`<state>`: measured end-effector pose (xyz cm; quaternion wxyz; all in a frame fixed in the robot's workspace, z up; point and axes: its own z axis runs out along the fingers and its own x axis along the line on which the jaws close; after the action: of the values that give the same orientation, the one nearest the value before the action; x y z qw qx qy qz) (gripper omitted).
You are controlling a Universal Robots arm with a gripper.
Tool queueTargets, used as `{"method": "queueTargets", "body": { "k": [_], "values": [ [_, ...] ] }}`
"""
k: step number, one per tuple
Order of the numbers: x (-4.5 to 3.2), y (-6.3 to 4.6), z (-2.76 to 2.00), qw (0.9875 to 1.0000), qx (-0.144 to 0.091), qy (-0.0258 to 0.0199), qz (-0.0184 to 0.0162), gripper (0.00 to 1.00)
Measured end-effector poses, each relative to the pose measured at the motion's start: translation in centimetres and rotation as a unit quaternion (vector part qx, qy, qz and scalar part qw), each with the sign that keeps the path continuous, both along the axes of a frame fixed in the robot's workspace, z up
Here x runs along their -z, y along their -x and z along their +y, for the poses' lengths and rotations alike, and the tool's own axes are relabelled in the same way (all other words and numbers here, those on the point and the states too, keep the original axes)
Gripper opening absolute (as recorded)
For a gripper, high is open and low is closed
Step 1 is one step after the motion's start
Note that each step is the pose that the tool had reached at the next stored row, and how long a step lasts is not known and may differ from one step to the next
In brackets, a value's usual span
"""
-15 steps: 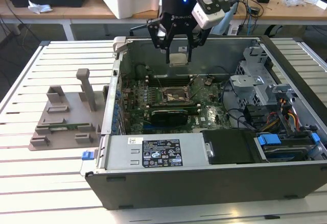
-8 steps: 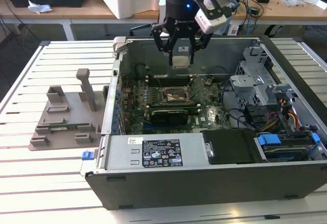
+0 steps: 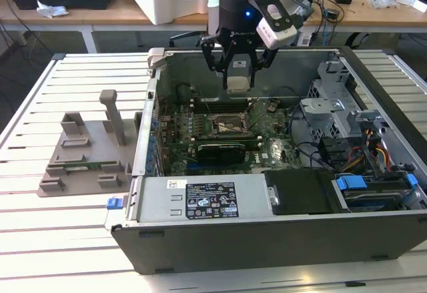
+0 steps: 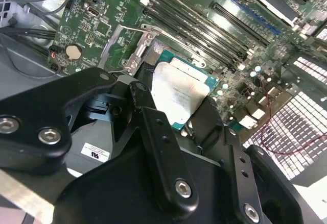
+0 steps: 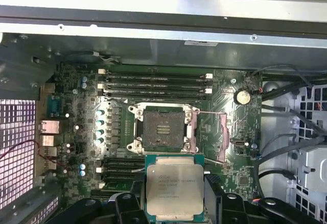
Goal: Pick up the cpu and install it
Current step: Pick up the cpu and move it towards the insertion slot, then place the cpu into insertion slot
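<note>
The cpu [image 5: 173, 188], a flat square chip with a silver-grey top and a pale green edge, hangs between the black fingers [image 5: 213, 191] of my gripper [image 5: 173, 201], which is shut on its two sides. It hovers just beside the open, empty socket [image 5: 162, 128] on the green motherboard [image 5: 82, 106]. In the second wrist view the cpu [image 4: 179, 94] sits tilted over the socket frame [image 4: 138, 50]. In the exterior view my gripper [image 3: 238, 79] reaches down into the open computer case [image 3: 267, 239], above the middle of the board.
The socket's load plate [image 5: 217, 132] is swung open to one side. Memory slots [image 5: 153, 82] run past the socket. A black card [image 3: 220, 150] lies in the case, with a drive cage [image 3: 333, 99] and cables [image 3: 373, 153] at the exterior view's right. A grey fixture [image 3: 87, 153] stands on the slatted table.
</note>
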<state>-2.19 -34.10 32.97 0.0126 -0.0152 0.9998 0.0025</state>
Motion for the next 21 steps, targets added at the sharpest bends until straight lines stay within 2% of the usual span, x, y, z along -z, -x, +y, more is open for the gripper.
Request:
{"method": "queueTargets", "body": {
  "k": [7,18,21],
  "values": [
    [1.07,-0.16,0.51,1.0,0.0,0.001,0.0,0.54],
    [1.1,-0.16,0.51,1.0,0.001,0.001,0.0,0.54],
    [1.11,-0.16,0.51,0.9998,0.02,0.0019,0.0001,0.54]
  ]
}}
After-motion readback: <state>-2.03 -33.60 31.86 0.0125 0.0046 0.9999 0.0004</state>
